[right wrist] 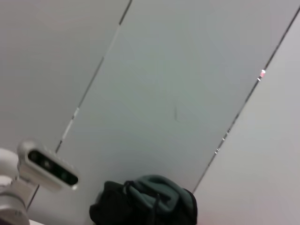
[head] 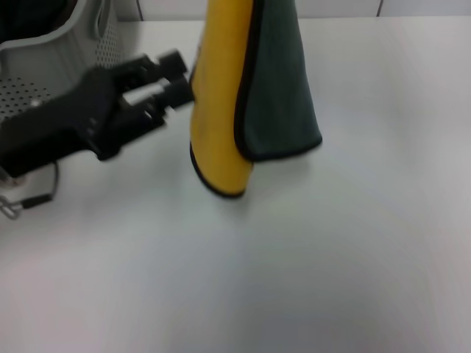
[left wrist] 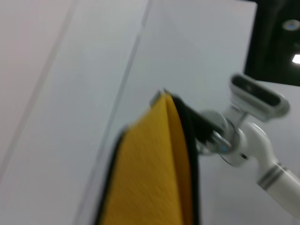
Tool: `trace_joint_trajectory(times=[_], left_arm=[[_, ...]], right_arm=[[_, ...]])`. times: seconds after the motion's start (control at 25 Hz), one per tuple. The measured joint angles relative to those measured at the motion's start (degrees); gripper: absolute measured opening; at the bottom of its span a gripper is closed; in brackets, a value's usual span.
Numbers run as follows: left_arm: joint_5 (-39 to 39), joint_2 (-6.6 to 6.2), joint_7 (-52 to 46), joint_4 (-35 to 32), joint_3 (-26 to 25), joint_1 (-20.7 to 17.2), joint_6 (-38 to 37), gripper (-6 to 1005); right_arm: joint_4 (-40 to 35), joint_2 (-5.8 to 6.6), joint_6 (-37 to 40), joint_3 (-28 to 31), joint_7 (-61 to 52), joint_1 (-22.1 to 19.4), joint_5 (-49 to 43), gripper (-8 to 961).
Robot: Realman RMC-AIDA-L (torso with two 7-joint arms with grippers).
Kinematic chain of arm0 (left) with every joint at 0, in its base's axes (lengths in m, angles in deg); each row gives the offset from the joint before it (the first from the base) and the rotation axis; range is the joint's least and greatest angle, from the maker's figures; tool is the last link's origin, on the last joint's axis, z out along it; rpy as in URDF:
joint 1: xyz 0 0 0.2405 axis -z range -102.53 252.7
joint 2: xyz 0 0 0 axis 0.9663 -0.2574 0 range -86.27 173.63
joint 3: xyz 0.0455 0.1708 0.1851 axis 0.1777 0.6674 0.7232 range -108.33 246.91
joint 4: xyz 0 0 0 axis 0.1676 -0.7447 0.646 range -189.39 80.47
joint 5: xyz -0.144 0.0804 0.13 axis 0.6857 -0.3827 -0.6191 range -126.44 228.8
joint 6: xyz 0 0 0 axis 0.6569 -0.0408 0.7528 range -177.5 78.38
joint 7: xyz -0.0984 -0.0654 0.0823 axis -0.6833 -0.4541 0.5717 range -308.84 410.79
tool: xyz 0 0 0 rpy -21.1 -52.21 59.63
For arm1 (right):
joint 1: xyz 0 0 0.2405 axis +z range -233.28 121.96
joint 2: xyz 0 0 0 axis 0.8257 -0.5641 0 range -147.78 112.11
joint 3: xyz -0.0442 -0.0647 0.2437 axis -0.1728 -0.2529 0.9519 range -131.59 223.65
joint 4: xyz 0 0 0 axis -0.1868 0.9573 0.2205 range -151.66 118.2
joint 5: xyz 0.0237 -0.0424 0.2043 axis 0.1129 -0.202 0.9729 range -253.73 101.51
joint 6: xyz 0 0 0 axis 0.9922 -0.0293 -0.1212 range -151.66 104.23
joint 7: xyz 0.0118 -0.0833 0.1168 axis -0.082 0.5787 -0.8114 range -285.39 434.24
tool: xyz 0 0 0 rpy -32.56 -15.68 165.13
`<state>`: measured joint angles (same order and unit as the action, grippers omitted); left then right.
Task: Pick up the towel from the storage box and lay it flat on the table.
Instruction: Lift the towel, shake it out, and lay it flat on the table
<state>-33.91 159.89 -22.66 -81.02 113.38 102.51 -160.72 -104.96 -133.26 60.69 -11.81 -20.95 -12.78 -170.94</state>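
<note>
The right gripper (left wrist: 190,122) held the towel (head: 250,110) hanging over the table (head: 331,257); left gripper (head: 173,77), at nine o'clock, reached to spread it, partly open.

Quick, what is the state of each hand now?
Left hand: beside the hanging towel; partly open.
Right hand: closed on the towel's top, holding it up.

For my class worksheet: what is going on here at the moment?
The towel hangs folded above the table, yellow side and green side both showing, held from above by the right gripper, out of the head view. The left gripper reaches toward its yellow edge beside the storage box. The towel is out of the box, not yet laid flat.
</note>
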Motion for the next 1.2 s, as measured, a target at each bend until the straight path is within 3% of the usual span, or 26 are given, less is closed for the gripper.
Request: trace_joint_trajectory(times=[0.28,0.52,0.84,1.2], left_arm=[[-0.1,1.72,1.9,0.2,2.1,0.1,1.5,453],[-0.1,2.89,2.6,0.2,2.1,-0.2,8.5,453],[0.5,3.16,2.7,0.2,1.9,-1.3,15.1,454],[0.8,3.31,2.7,0.8,1.9,-1.3,15.6,454]], right_arm=[[-0.4,-0.29,-0.9,-0.7,-1.5,1.7,0.5,8],[-0.4,-0.39,-2.7,-0.8,-1.6,2.4,1.0,8],[-3.6,-0.21,-3.1,-0.3,-1.9,2.4,2.7,9],[-4.5,-0.21,-3.0,-0.7,-2.2,1.7,2.9,9]])
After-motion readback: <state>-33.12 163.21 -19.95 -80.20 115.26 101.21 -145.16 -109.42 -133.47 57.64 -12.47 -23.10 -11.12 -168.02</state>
